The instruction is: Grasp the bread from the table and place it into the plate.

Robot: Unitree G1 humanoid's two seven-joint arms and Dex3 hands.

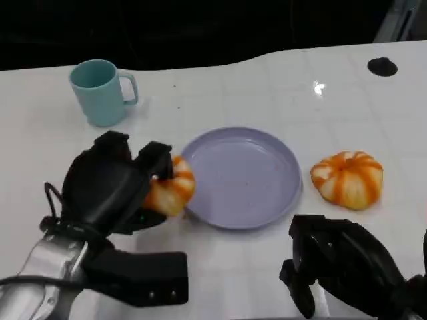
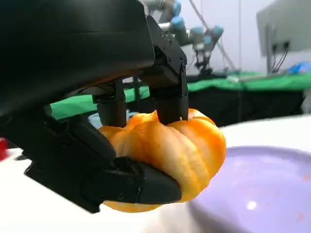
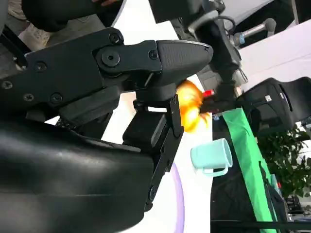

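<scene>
My left hand (image 1: 110, 183) grips an orange-and-white bread roll (image 1: 172, 190), lifted just over the left rim of the lavender plate (image 1: 247, 180). In the left wrist view the fingers (image 2: 167, 92) clamp the roll (image 2: 170, 150) from above and below, with the plate (image 2: 262, 189) right beside it. A second striped roll (image 1: 347, 179) lies on the table to the right of the plate. Low at the front right, my right hand (image 1: 340, 263) holds nothing, its fingers closed; its wrist view shows the held roll (image 3: 190, 107) far off.
A teal mug (image 1: 100, 92) stands at the back left, handle pointing right. A small black disc (image 1: 381, 66) sits at the far right near the table's back edge. The white table drops off into darkness behind.
</scene>
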